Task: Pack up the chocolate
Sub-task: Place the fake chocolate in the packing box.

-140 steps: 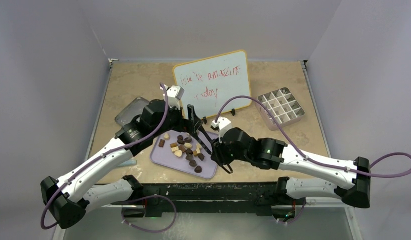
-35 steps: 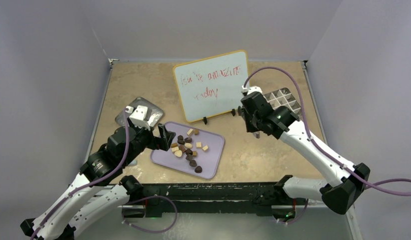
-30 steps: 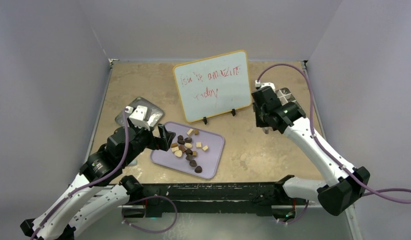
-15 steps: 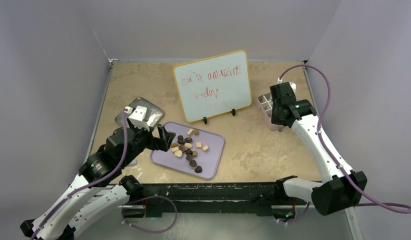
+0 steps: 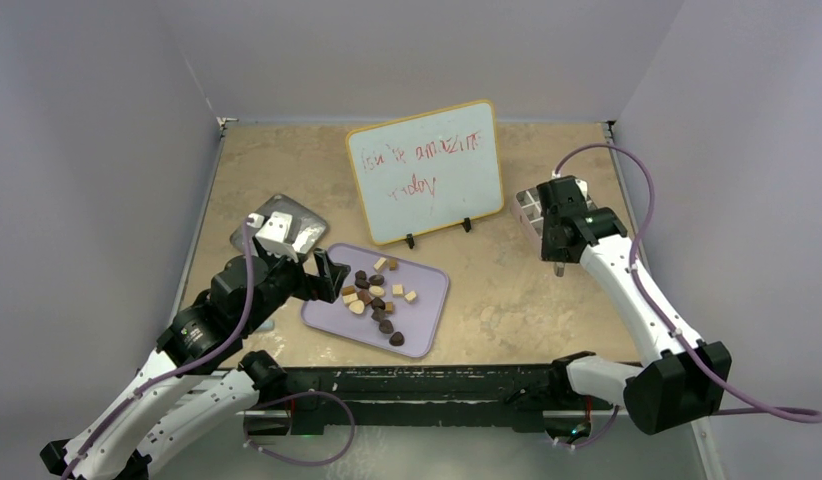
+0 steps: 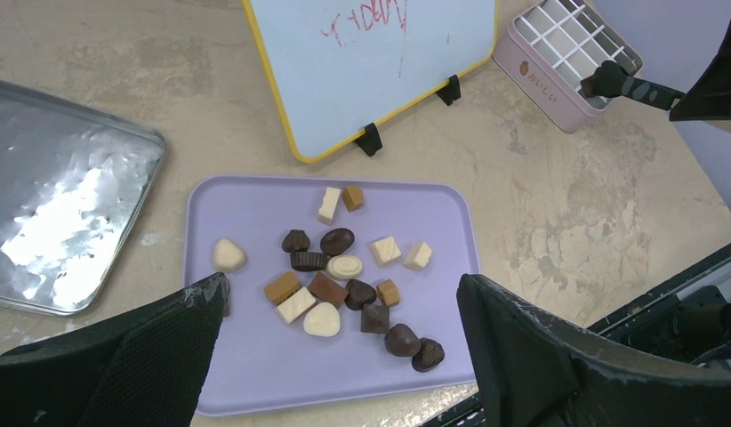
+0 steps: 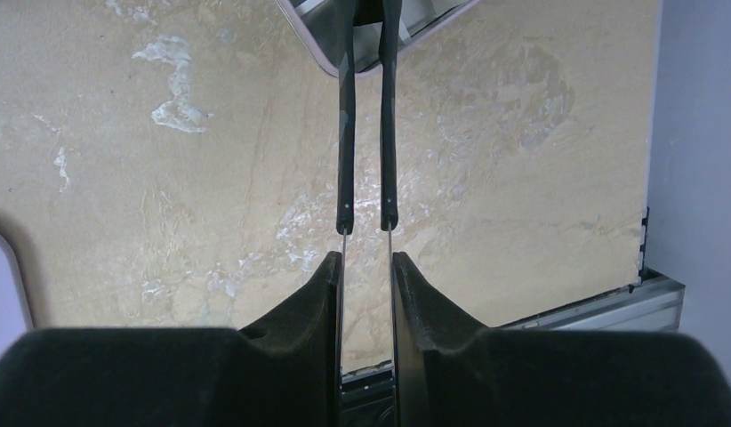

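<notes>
From the overhead view, all the chocolate [image 5: 375,295] I can see sits in a loose cluster on the lavender tray [image 5: 427,290], low and left of centre on the table [image 5: 497,290]. In my left wrist view the same pieces [image 6: 344,280] spread across the middle of the tray [image 6: 255,374]: dark, tan and cream ones, most close together, one cream piece apart at the left.

My left gripper [image 6: 342,285] hangs above the tray with its jaws spread wide, one finger at each lower corner of the frame, holding nothing.

My right gripper [image 7: 366,262] is clamped on a pair of thin black tweezers [image 7: 346,133]. Their two arms run nearly parallel up the frame to the corner of the pale pink gridded box [image 7: 424,22] and are cut off at the top edge. I cannot tell whether a piece sits between the tips. In the left wrist view the tweezers [image 6: 629,86] reach over the box [image 6: 566,44] at upper right.

A whiteboard [image 5: 425,170] with red writing stands behind the tray, and a silver metal tray [image 6: 60,222] lies at its left
</notes>
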{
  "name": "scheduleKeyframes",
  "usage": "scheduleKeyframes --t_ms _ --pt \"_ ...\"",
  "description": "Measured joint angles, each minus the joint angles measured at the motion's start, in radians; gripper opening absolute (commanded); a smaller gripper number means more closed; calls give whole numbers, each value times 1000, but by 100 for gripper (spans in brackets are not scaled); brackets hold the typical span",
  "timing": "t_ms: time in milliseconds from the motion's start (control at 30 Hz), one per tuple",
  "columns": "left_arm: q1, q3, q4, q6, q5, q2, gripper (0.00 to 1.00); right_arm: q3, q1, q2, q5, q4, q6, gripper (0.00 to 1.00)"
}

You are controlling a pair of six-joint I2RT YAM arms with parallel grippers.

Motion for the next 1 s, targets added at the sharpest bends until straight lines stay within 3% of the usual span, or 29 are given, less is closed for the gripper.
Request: scheduleKeyframes --t_ms 500,867,1000 --pt "0 0 0 0 -8 0 100 -10 -2 -60 -26 -26 9 36" --pt "0 0 0 0 -8 16 100 32 -2 -68 -27 -48 5 34" --pt "0 -1 0 0 -8 16 100 36 -2 -84 -97 -33 -12 33"
